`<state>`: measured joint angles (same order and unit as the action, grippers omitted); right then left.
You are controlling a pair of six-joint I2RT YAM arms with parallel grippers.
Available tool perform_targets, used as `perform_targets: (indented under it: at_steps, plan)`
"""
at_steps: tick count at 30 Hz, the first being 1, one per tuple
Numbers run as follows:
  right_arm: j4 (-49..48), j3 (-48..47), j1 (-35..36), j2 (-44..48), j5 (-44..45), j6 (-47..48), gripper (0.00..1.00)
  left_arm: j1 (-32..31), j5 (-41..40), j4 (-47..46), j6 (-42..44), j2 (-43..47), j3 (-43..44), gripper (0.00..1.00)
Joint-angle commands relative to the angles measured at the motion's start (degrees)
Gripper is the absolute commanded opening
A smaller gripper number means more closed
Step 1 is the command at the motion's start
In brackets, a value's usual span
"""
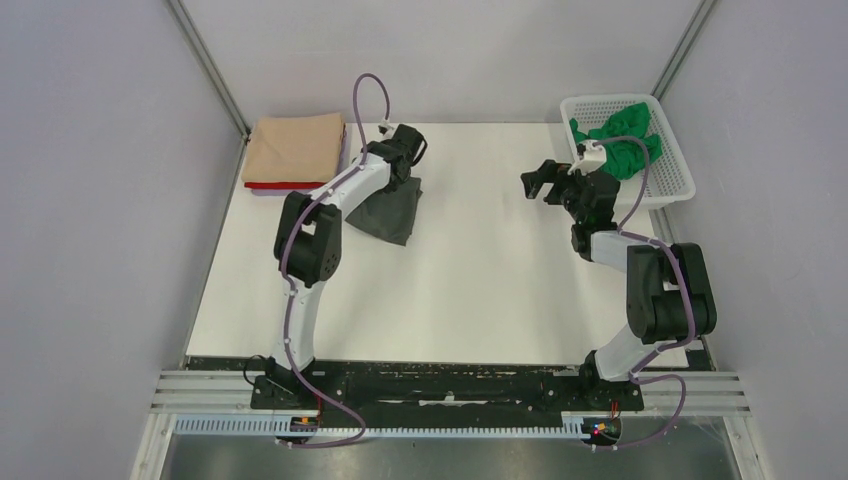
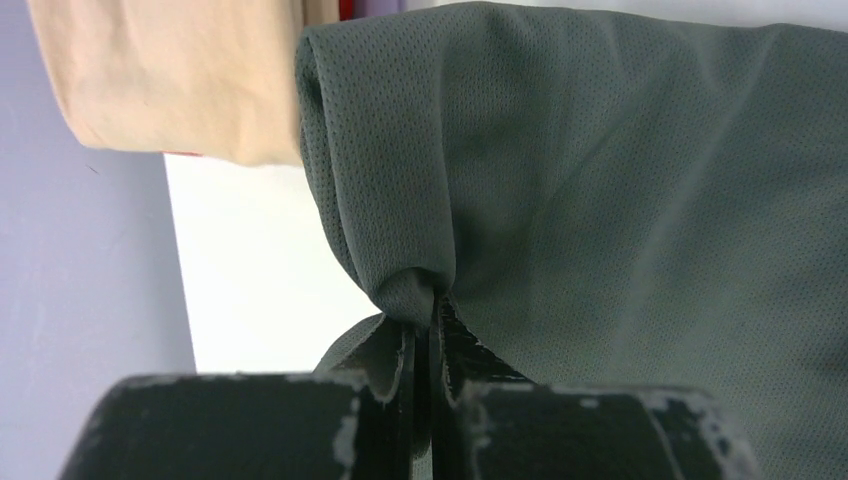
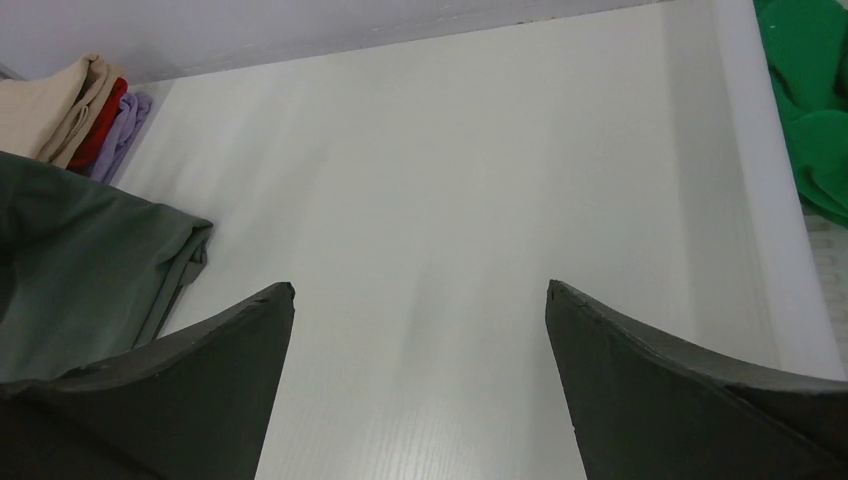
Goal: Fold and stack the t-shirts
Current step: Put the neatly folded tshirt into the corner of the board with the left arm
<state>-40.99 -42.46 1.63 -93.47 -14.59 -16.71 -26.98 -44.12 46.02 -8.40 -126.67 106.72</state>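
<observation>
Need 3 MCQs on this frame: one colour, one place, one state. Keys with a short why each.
1. The top tee on the folded stack is: A red; B tan; C lilac.
2. The green t-shirt lies: A in the white basket; B on the stack; C flat at mid-table.
3. The left claw is: A open and empty; B shut on the dark grey t-shirt; C shut on the basket rim.

Key:
1 B: tan cloth covers the stack, with red only peeking out beneath.
2 A: the green cloth is bunched inside the basket.
3 B: the left wrist view shows it pinching a grey fold.
</observation>
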Motion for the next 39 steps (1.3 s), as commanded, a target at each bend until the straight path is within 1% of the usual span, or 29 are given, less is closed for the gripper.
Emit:
perform_targets:
  at_steps: [1,3,6,18,24,31,35,39]
  plan:
    - [-6.7,0.15,-0.06,1.07,-2.21,-0.23,0.98,2.09,-4.31,-2.77,7.32,-1.07,5.5,0.02]
    - [-9.66,1.66,0.19,1.58,-2.68,-0.62,0.98,2.94,-5.15,-3.94,8.3,-1.22,6.38,0.02]
    - [-11.38,3.22,0.36,2.4,-2.42,-0.79,0.98,3.94,-5.82,-6.71,12.52,-1.17,7.28,0.02]
    - [-4.56,2.2,1.79,3.94,-0.35,4.43,0.98,6.89,-9.63,-16.39,24.9,-0.99,12.72,0.02]
    - [-4.58,2.47,1.76,4.53,-0.71,5.34,0.98,6.91,-9.56,-16.05,25.91,-0.18,16.03,0.02]
    - [-4.18,2.11,1.78,4.67,-0.75,6.45,0.98,6.86,-10.01,-16.0,26.86,2.39,17.88,0.02]
    - [-5.18,1.84,1.7,4.27,-2.04,5.93,0.98,6.78,-10.17,-15.77,25.67,3.65,18.97,0.02]
    - [-7.69,2.4,1.67,3.96,-3.16,4.68,0.98,6.81,-10.42,-13.44,24.26,3.76,21.86,0.02]
